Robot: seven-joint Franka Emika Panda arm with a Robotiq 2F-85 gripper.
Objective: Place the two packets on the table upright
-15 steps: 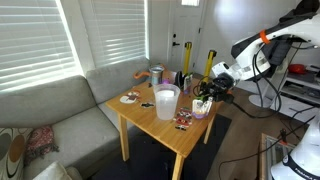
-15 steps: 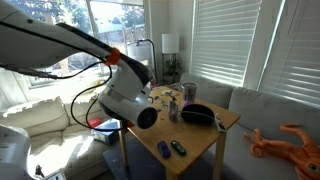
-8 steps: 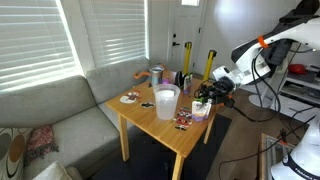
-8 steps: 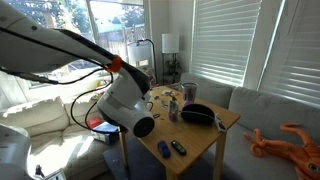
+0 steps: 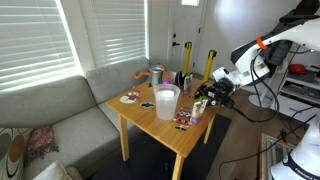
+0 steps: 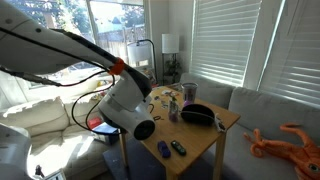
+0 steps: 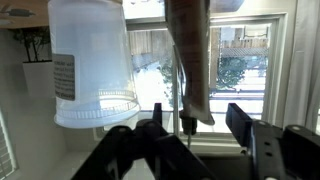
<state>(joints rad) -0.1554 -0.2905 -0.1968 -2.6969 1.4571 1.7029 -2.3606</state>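
Observation:
The wrist view is upside down. One packet (image 7: 190, 55) stands upright on the table between my open fingers (image 7: 195, 122), with gaps on both sides. The translucent white cup (image 7: 92, 60) stands beside it. In an exterior view my gripper (image 5: 205, 99) is at the table's edge around this purplish packet (image 5: 200, 110), next to the cup (image 5: 166, 102). A red picture cutout lies flat near the front edge of the light-wood table (image 5: 150, 125). In an exterior view the arm (image 6: 130, 100) hides the gripper.
A metal cup stands on the far part of the table. A dark bowl (image 6: 197, 117) and small dark items (image 6: 170, 149) lie on the table (image 6: 205, 140). A grey sofa (image 5: 60, 110) borders it.
The arm has shifted only slightly, moving down a little toward the table. The packet at my gripper has turned and shifted a little; the cup has not moved.

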